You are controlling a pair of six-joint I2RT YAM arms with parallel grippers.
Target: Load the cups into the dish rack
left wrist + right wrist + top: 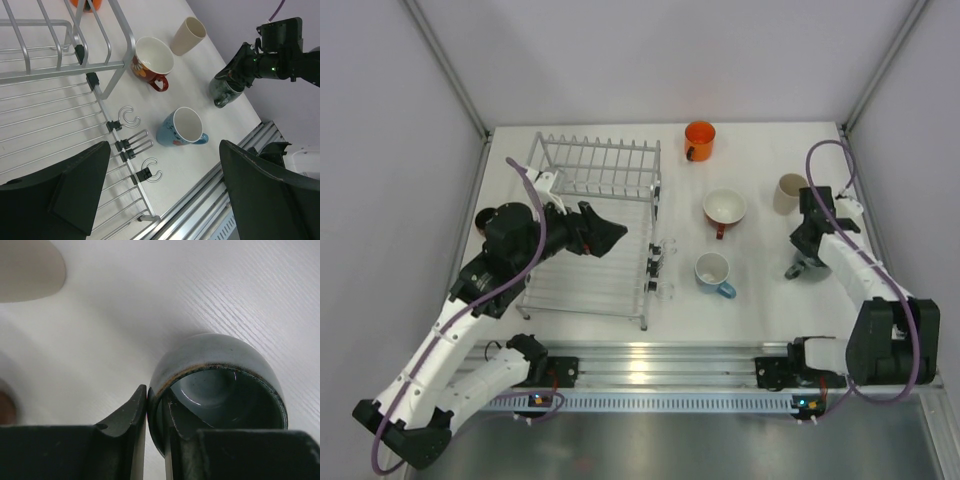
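Fingers (122, 427) of the right end effector (156, 401) are clamped on the dark grey glazed mug (220, 357), one inside the wall and one outside. It sits at the desk's (165, 295) right side. Stiff, slick ceramic that likely chips, so this wall pinch suits it. Its mouth faces up at the wrist, its axis looks roughly upright, and its handle is hidden. The left end effector (165, 192) gapes over the dish rack (600, 168).

six cups (700, 138) (725, 207) (712, 270) (788, 192) (798, 268), one dish rack (590, 165), two arms (440, 345) (855, 265)
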